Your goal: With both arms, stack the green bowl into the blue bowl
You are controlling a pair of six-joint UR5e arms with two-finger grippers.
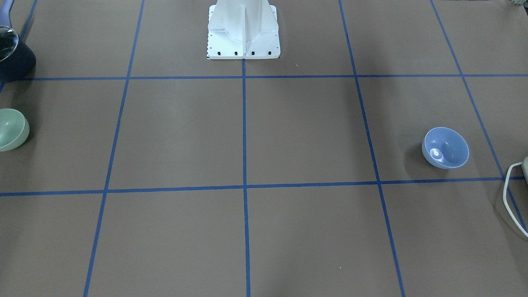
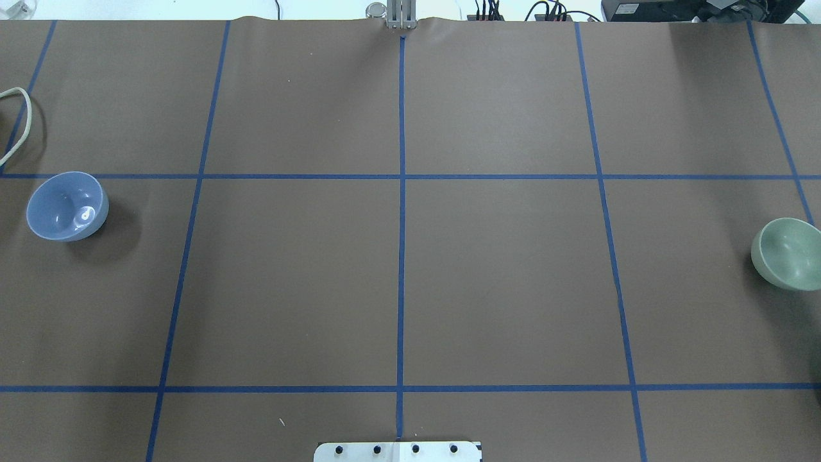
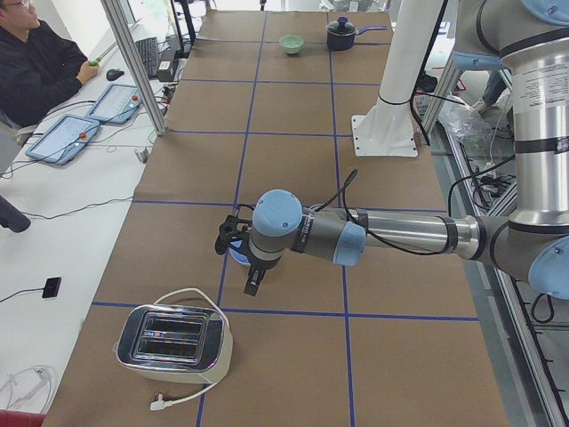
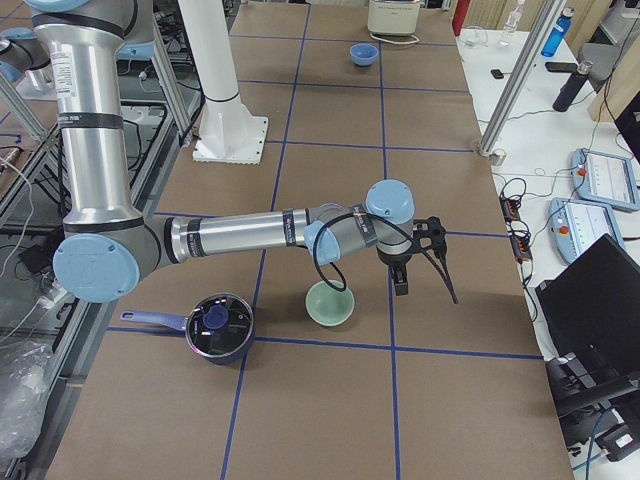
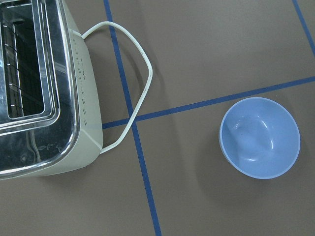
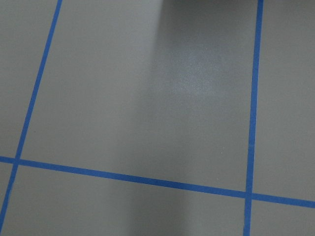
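table (image 2: 500,289) (image 4: 430,285) – we see a taped blue grid | left arm (image 3: 400,236), right arm (image 4: 240,235) stretched low | toaster (image 5: 39,88) near left gripper (image 3: 228,242) | blue bowl (image 5: 259,137) under left gripper, apart | green bowl (image 4: 329,303) just beside right gripper, armward | both grips – open, empty

Worktop (image 2: 500,282) is covered in brown paper, marked into big squares with blue tape (image 2: 401,256). Lighting even, shadows soft; one dull glare patch (image 6: 192,73) in the right wrist view. Exterior left view: white side desk (image 3: 53,249) at 9 o'clock, aluminium post (image 3: 133,67) at its edge, seated operator (image 3: 36,62) in black at 10 o'clock. Exterior right view: laptop (image 4: 600,300) at 4 o'clock, blue bottle (image 4: 563,30) at 1 o'clock.
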